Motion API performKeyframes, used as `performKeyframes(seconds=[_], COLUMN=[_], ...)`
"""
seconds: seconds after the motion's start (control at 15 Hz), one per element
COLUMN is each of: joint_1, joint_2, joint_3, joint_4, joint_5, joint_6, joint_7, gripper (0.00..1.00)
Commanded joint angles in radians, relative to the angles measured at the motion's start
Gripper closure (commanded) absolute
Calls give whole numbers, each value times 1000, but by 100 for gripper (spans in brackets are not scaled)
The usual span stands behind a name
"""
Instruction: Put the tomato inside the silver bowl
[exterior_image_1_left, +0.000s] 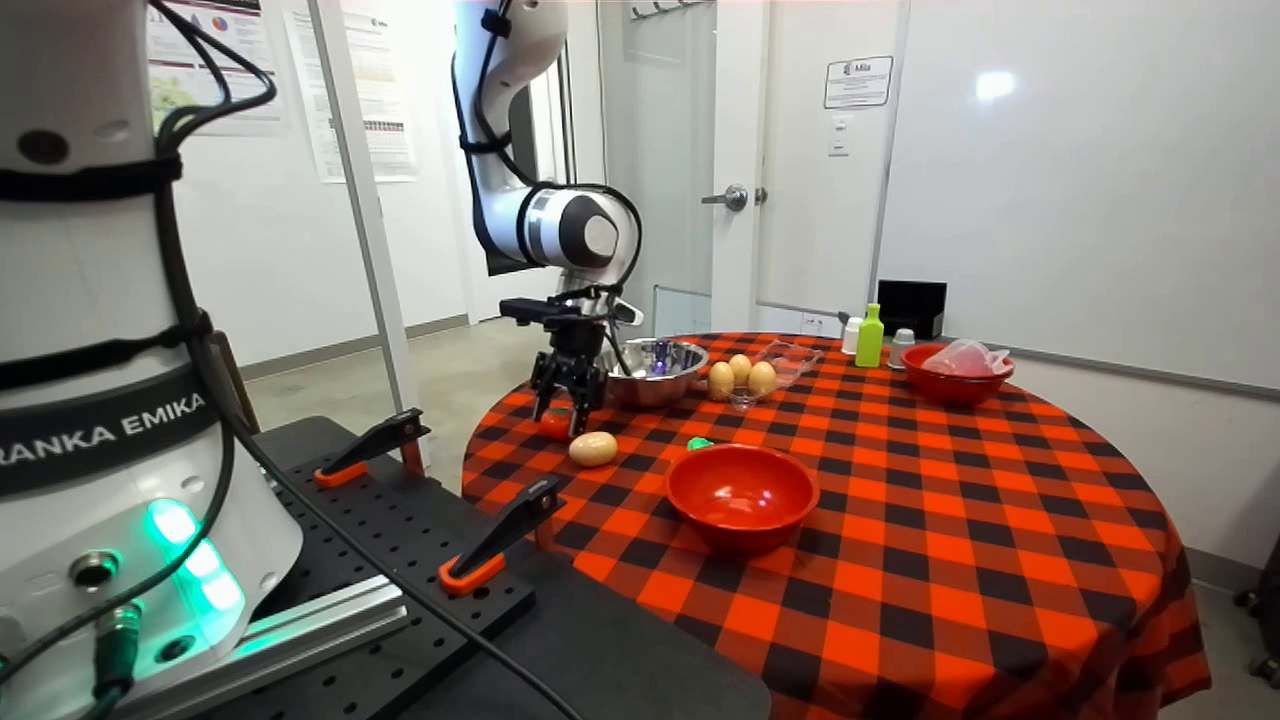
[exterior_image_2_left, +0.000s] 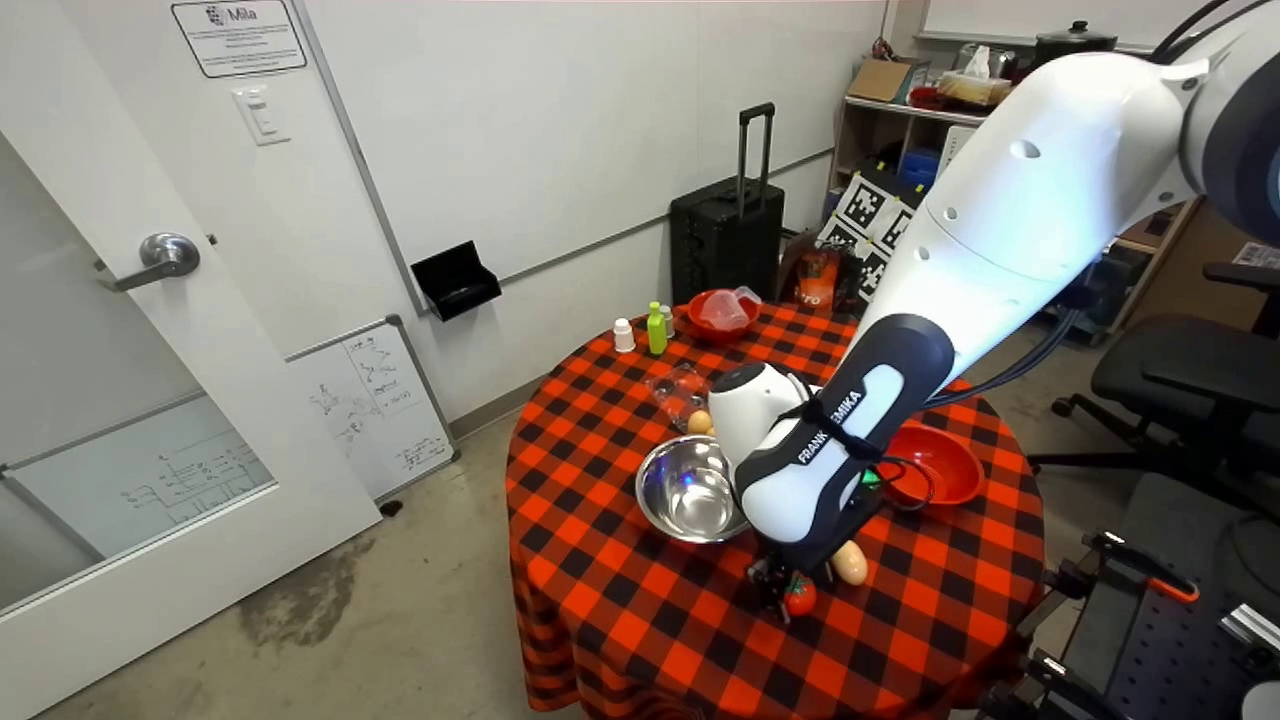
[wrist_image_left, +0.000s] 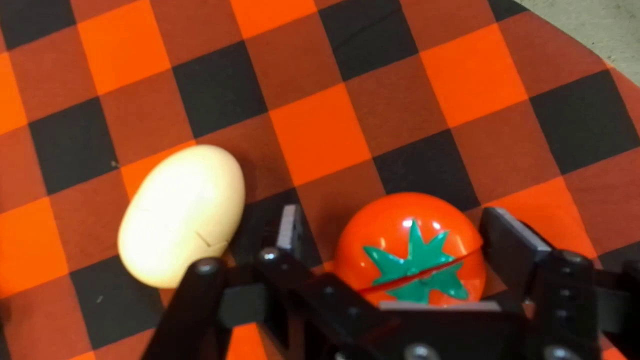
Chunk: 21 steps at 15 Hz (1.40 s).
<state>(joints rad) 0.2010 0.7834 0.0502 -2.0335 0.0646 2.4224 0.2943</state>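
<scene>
The tomato (exterior_image_1_left: 556, 427) is red with a green star-shaped leaf and a slit across its top. It sits on the checked tablecloth near the table edge in both exterior views (exterior_image_2_left: 801, 597) and between my fingers in the wrist view (wrist_image_left: 415, 245). My gripper (wrist_image_left: 404, 230) is open and lowered around it. The right finger in the wrist view is at or very near the tomato's side; a gap shows on the left. The silver bowl (exterior_image_1_left: 650, 393) stands close beyond the gripper in both exterior views (exterior_image_2_left: 665, 500), partly covered by the arm. It is out of the wrist view.
A loose egg (wrist_image_left: 182, 215) lies right beside the gripper's left finger in the wrist view. A red bowl (exterior_image_1_left: 742, 510) stands nearby with a small green thing (exterior_image_1_left: 699, 442) behind it. Eggs (exterior_image_1_left: 740, 375) sit by a clear carton (exterior_image_1_left: 790, 362). A green bottle (exterior_image_1_left: 869, 338) stands farther back.
</scene>
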Motion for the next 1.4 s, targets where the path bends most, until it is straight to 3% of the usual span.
performKeyframes(seconds=[0.0,0.2,0.87,1.33], joint_1=[-3,-2,40,51], joint_2=[27,28,-123,-162], joint_3=[2,2,-19,-44], joint_4=[28,30,-82,-30], joint_5=[20,25,-11,-73], joint_6=[17,17,108,46], joint_7=[-1,0,20,18], gripper=[40,62,62,62])
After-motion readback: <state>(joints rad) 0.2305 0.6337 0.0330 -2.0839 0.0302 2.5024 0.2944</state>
